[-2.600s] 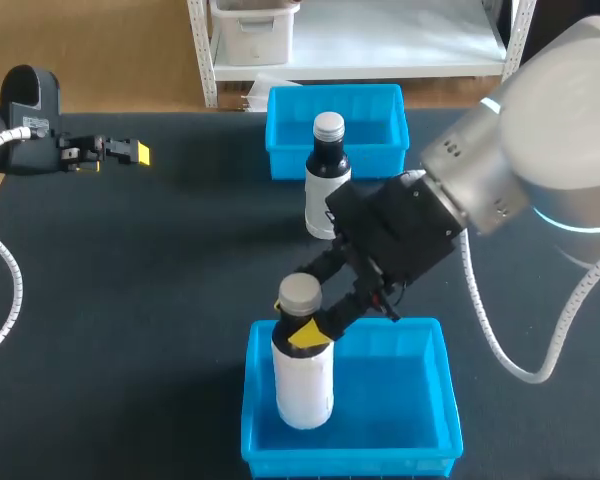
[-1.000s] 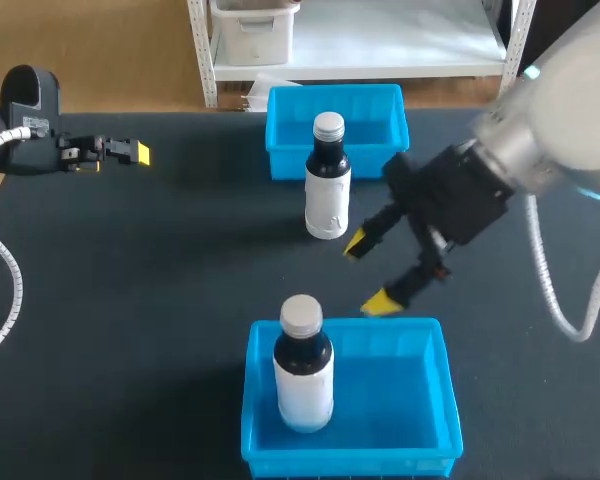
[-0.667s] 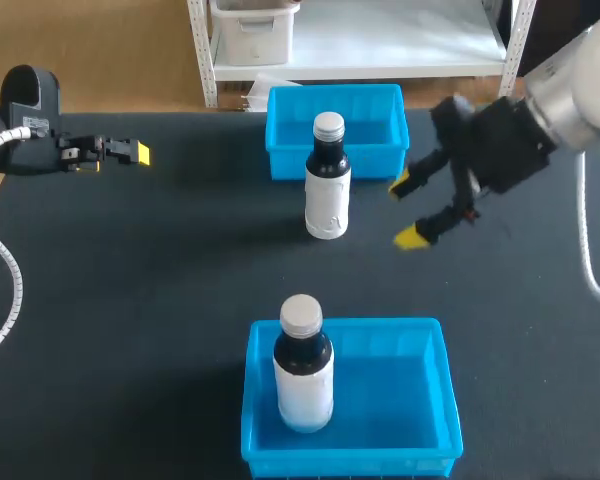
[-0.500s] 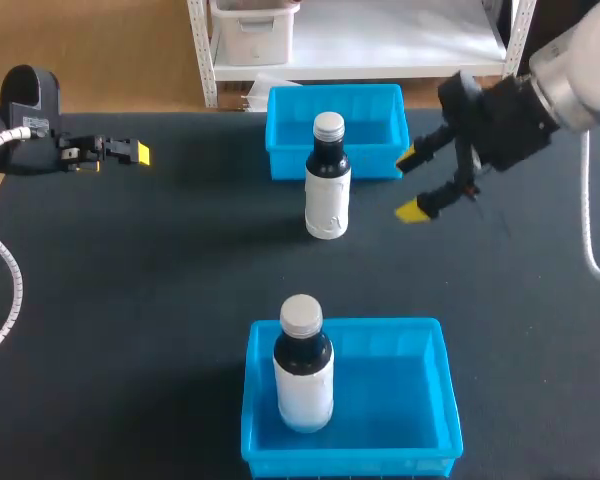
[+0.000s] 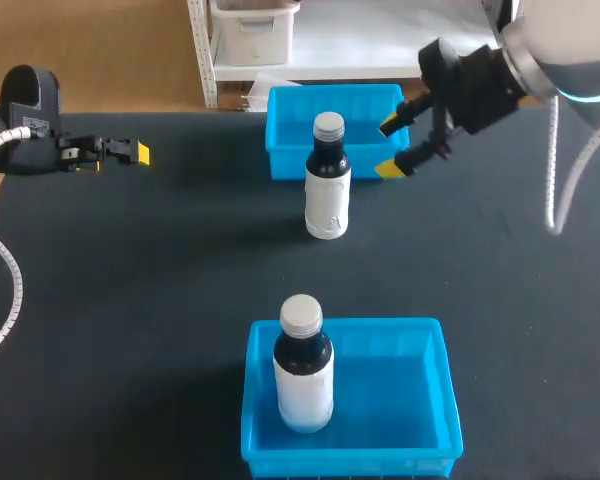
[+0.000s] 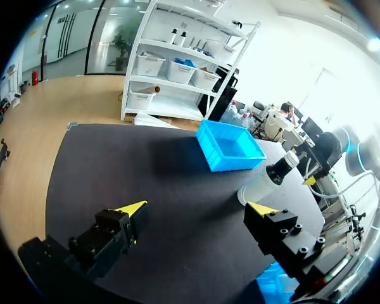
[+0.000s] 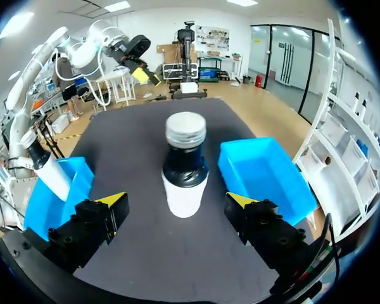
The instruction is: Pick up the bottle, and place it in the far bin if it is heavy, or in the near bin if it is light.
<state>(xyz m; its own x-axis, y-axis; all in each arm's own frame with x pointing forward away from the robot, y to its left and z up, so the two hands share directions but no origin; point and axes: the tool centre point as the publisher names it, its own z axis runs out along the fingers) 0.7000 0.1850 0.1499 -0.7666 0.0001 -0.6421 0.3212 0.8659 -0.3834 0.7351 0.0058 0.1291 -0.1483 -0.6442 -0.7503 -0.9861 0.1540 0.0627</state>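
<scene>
The dark bottle with a white label and a silver cap (image 5: 327, 180) stands upright on your black counter (image 5: 160, 280). It is just in front of the far blue plastic bin (image 5: 280, 140), not inside it. Your right gripper (image 5: 392, 147) hangs to the right of that bottle, by the far bin's front right corner. Its yellow-tipped fingers are spread wide and hold nothing. In the right wrist view, the bottle (image 7: 185, 166) stands ahead of the right gripper (image 7: 177, 199), in line with the gap between the fingers and touched by neither.

A second bottle of the same kind (image 5: 302, 365) stands upright in the left part of the near blue plastic bin (image 5: 400, 390).

Your left gripper (image 5: 120, 153) sits well apart from both bottles, near the counter's far left edge. Its own wrist view shows its fingers (image 6: 130, 212) wide apart, with only bare counter between them.
</scene>
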